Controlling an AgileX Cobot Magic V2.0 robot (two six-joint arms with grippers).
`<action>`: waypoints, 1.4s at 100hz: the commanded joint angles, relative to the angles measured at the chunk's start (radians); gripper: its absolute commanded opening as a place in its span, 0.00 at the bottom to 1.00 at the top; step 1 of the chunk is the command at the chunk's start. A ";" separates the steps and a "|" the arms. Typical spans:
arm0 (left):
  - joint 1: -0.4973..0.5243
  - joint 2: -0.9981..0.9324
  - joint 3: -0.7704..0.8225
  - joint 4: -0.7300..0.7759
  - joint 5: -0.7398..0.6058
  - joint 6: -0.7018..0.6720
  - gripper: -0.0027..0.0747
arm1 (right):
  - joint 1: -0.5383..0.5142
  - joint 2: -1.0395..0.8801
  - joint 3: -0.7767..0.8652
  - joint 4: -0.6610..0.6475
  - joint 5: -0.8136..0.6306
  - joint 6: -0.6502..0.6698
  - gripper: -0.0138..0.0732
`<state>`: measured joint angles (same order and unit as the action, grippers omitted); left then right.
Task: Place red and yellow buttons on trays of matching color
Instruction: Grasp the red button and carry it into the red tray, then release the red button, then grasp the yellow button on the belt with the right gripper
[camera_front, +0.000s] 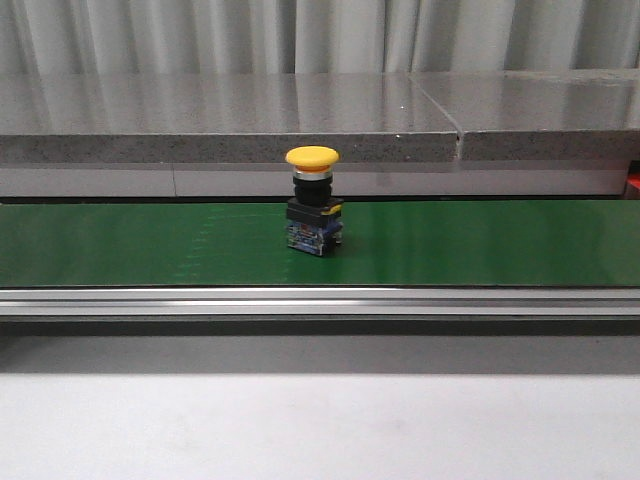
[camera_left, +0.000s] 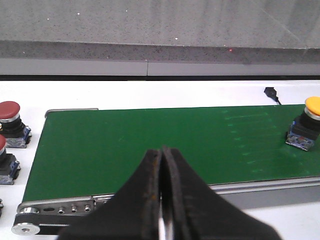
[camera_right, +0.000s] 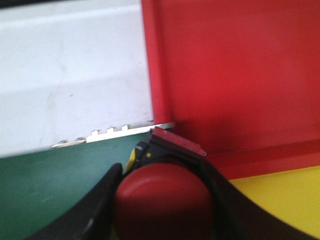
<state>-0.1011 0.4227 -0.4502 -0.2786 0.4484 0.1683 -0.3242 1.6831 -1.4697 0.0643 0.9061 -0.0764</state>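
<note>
One yellow button (camera_front: 312, 157) stands upright on the green conveyor belt (camera_front: 150, 245), about mid-belt in the front view, cap up on a black and blue switch base. No arm shows in the front view. Behind the belt runs a grey stone ledge (camera_front: 220, 120); a metal rail (camera_front: 320, 302) edges the belt's near side, then white table (camera_front: 320, 430).

Left wrist view: left gripper (camera_left: 161, 200) sits over the near edge of the belt, its black fingers (camera_left: 145, 195) pressed together with only a thin seam between them, nothing held. The yellow button (camera_left: 305, 127) is well apart from it, off near the picture's edge on the belt, no contact. Two more red buttons (camera_left: 11, 122) sit on the white surface just past the belt's end, near the end roller (camera_left: 27, 227); a third one is barely visible, cut off by the frame.

Right wrist view: right gripper (camera_right: 162, 210) is clamped on a red button (camera_right: 162, 200). Red cap fills the space between the two black fingers (camera_right: 95, 210), both touching its sides; the black base with a bit of yellow pokes out beyond the cap. The held button hangs over the belt's end, just beside the red tray (camera_right: 225, 70) wall. Yellow tray (camera_right: 280, 200) lies next to the red one. View is blurred; the button is lifted clear of the belt.
</note>
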 joint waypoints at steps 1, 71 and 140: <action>-0.007 0.005 -0.027 -0.016 -0.065 0.001 0.01 | -0.049 0.020 -0.074 0.001 -0.039 -0.011 0.35; -0.007 0.005 -0.027 -0.016 -0.065 0.001 0.01 | -0.120 0.327 -0.164 0.070 -0.129 -0.011 0.37; -0.007 0.005 -0.027 -0.016 -0.065 0.001 0.01 | -0.112 0.166 -0.164 0.070 -0.123 -0.017 0.90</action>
<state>-0.1011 0.4227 -0.4502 -0.2786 0.4484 0.1683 -0.4383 1.9638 -1.6017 0.1290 0.8014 -0.0780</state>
